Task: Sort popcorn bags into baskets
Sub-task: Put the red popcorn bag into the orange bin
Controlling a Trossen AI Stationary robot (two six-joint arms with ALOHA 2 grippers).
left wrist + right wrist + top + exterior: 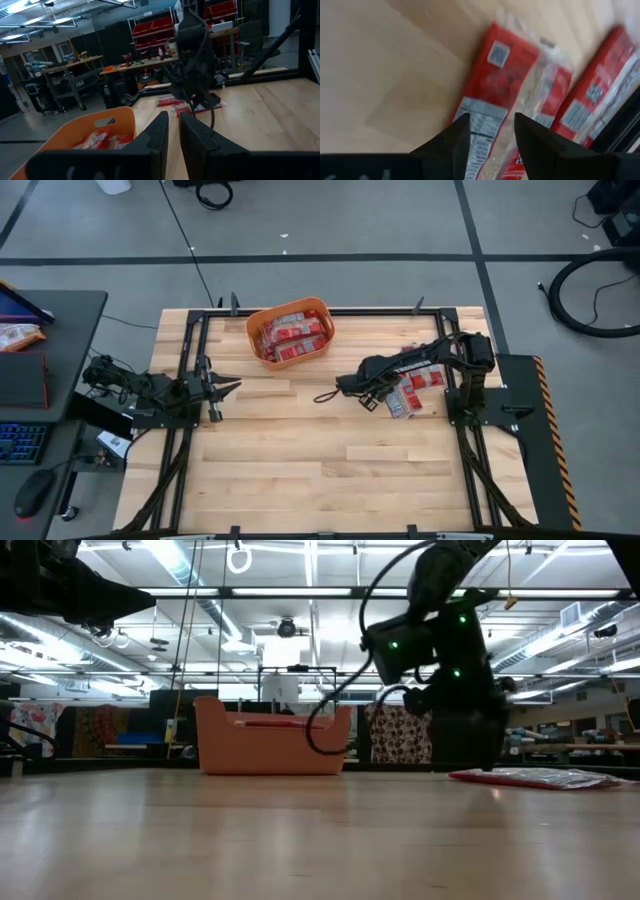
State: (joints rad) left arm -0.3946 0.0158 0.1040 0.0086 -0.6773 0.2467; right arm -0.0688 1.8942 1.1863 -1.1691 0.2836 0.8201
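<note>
Workshop floor, grey with taped lines, surrounded a pale wooden table (300,450) framed in black rails.

High view: orange basket (290,332) stood near the table's far edge, already holding several red popcorn bags (293,337). A loose cluster of bags (420,383) lay on the right side, well apart from the basket. Right gripper (372,401) hung over the inner edge of that cluster. Left gripper (228,386) waited at the left side, clear of any bag.

Low view: basket stood upright, a red edge showing above its rim. A flat bag (540,777) lay on the wood beneath the right arm's dark wrist.

Left wrist view: left fingers (159,132) stood slightly parted with nothing between them; basket rim lay just beside them.

Right wrist view: right fingers (457,132) were spread, empty, straddling the barcode end of one red bag (490,100). A second bag (592,95) lay beside it, and their crinkled clear edges seemed to overlap.

Risks, as judged:
- Overlapping edges could let the fingers nip two bags together, or drag the neighbour.
- Flat, slick packets lying flush on wood offered little to pinch; fingertips might skid off or merely push the bag.
- A grip at one end could let the bag swing and slip during the carry to the basket.
</note>
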